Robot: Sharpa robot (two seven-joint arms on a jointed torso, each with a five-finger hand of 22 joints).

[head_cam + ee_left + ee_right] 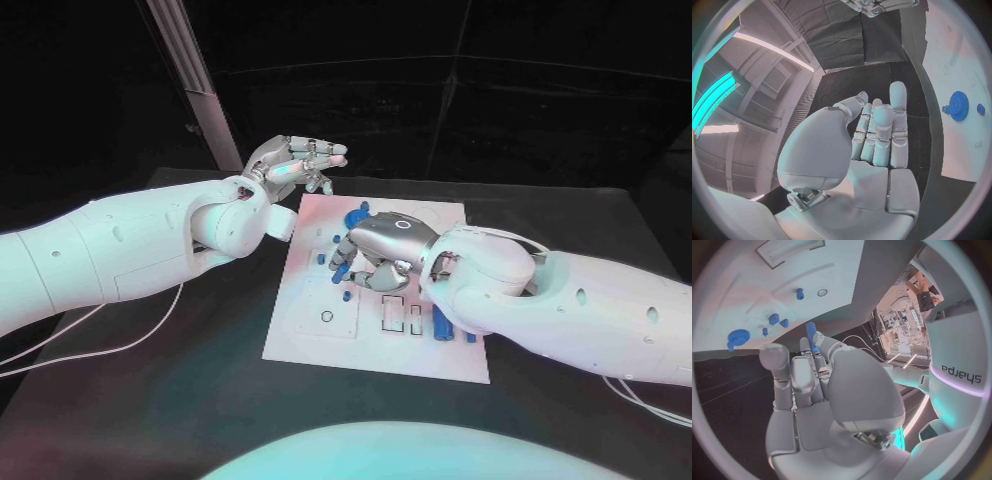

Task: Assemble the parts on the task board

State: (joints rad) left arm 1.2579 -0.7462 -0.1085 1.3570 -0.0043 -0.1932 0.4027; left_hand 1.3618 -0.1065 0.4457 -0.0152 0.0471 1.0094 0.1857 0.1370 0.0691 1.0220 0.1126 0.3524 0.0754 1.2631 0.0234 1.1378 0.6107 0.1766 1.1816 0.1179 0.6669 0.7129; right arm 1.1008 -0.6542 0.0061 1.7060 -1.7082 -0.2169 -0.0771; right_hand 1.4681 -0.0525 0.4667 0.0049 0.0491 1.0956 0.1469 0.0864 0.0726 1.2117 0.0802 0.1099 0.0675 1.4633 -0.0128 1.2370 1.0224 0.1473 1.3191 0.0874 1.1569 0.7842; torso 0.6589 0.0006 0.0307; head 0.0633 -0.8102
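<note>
Left hand free beside the board, right hand over it with a blue peg.

The silver left hand (pixel 296 162) hovers off the far left corner of the white rectangular task board (pixel 310 320) on the black worktop (pixel 159 400), fingers (pixel 898 107) apart, holding nothing; its wrist view shows a blue toothed gear (pixel 959 105) lying beyond the fingertips. The silver right hand (pixel 378 250) hangs over the board's middle; the right wrist view reveals a slim blue peg (pixel 810 335) pinched between its fingers (pixel 774 360), with small blue parts (pixel 738 336) beyond them.

Black table (pixel 173 400), white cables (pixel 108 350), grey post (pixel 195 85) behind.
</note>
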